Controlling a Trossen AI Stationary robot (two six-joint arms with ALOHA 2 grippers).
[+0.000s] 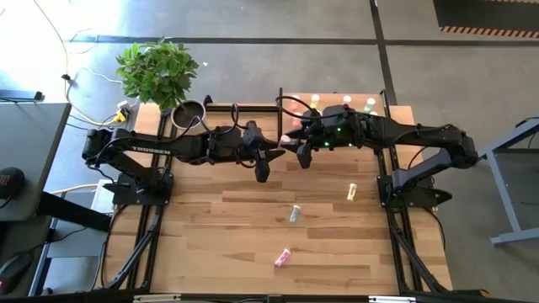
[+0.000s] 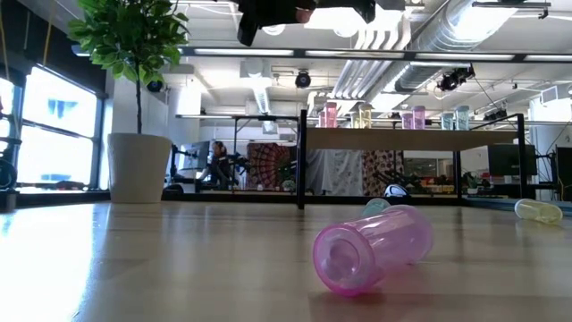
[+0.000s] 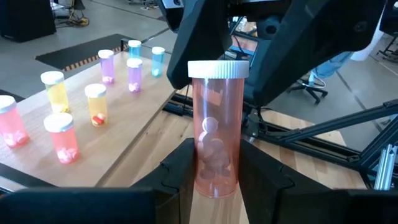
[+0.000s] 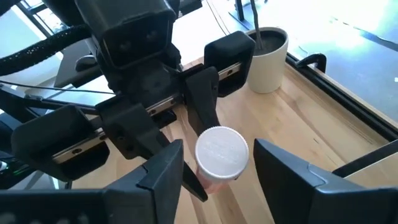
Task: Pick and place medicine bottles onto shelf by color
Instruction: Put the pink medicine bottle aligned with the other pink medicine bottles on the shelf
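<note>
- lying on its side closest to the low camera, a translucent pink medicine bottle [image 2: 371,249] rests on the striped wooden tabletop [image 2: 134,259] with its closed base turned toward the lens; from above it sits near the table's front edge [image 1: 283,257].
- farther back lie a pale green bottle [image 1: 295,214] near the table's middle and a yellow bottle [image 1: 353,192] toward the right arm's side, both on their sides.
- left gripper [image 3: 214,171] hangs above the table's rear half with its dark fingers [image 3: 180,174] closed on the lower body of an upright orange-red bottle with a white cap [image 3: 216,124]; small tablets show inside it.
- right gripper [image 4: 217,165] meets it tip to tip, its two fingers [image 4: 163,171] spread either side of the white cap [image 4: 222,151] and not touching it.
- light-wood shelf [image 3: 124,118] stands at the table's back edge, beside the held bottle, and carries upright capped bottles: pink [image 3: 62,138], yellow [image 3: 53,90], purple [image 3: 134,74] and pale blue [image 3: 157,60].
- green leafy plant in a pale pot [image 1: 160,74] stands at the rear left corner.
</note>
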